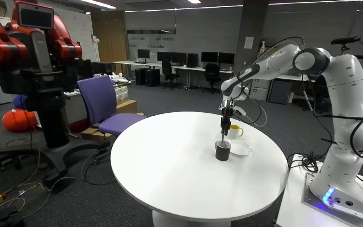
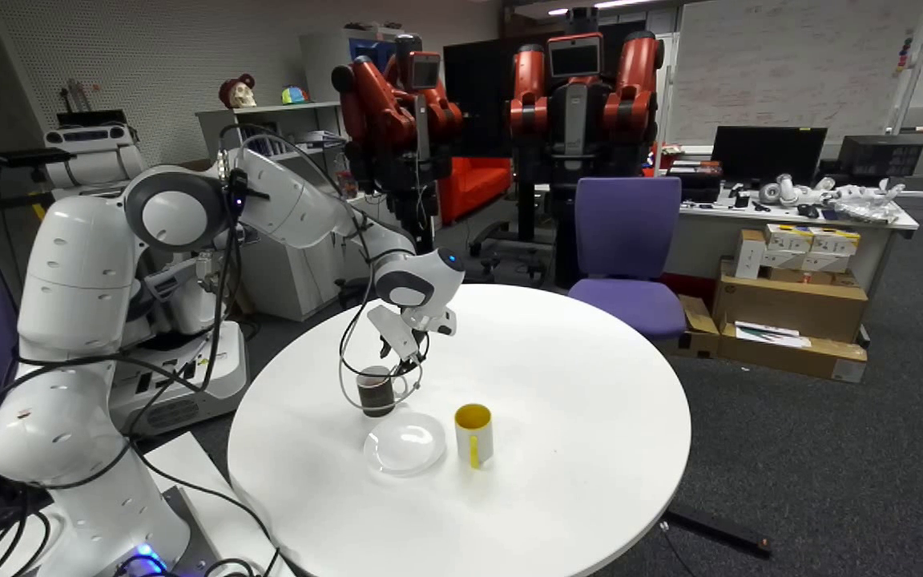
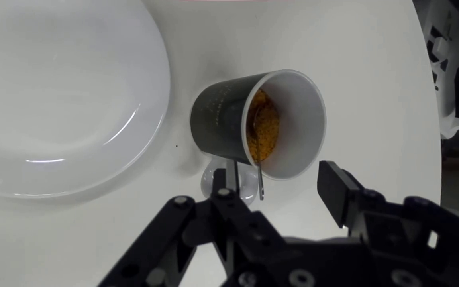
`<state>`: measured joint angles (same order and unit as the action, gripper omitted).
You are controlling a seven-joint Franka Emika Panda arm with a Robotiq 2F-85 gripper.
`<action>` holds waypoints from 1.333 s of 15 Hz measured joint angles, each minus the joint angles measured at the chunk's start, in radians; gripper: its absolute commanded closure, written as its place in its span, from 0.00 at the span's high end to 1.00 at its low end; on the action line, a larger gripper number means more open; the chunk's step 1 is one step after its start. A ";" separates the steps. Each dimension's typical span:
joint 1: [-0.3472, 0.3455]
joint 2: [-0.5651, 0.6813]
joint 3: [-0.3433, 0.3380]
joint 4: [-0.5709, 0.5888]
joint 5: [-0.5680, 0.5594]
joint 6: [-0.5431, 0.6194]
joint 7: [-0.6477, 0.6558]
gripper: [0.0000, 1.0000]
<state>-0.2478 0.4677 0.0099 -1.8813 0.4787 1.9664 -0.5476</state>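
My gripper (image 3: 278, 179) is open, with a spoon handle between its fingers. It points down just above a dark mug (image 1: 222, 153), and it also shows in an exterior view (image 1: 225, 130). The mug has a white inside and stands upright; it also shows in an exterior view (image 2: 375, 394) and in the wrist view (image 3: 223, 119). A thin metal spoon (image 3: 260, 183) leans in the mug, its handle over the rim between my fingers. Orange stuff (image 3: 268, 127) lies inside. The left finger in the wrist view overlaps the mug's white handle (image 3: 209, 177); I cannot tell whether they touch.
A white plate (image 2: 433, 461) lies beside the dark mug. A white mug with yellow inside and handle (image 2: 465, 442) stands near the plate. All sit on a round white table (image 1: 169, 176). Cables hang from the arm. A purple chair (image 2: 626, 232) stands at the table's edge.
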 measured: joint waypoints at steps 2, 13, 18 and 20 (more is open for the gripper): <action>0.002 0.002 0.000 0.000 -0.006 0.008 0.003 0.59; 0.027 0.045 0.002 0.025 -0.043 0.071 0.031 0.47; 0.028 0.045 0.005 0.038 -0.046 0.077 0.043 0.38; 0.029 0.045 0.006 0.040 -0.050 0.077 0.047 0.39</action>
<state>-0.2185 0.5132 0.0157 -1.8412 0.4282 2.0437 -0.5002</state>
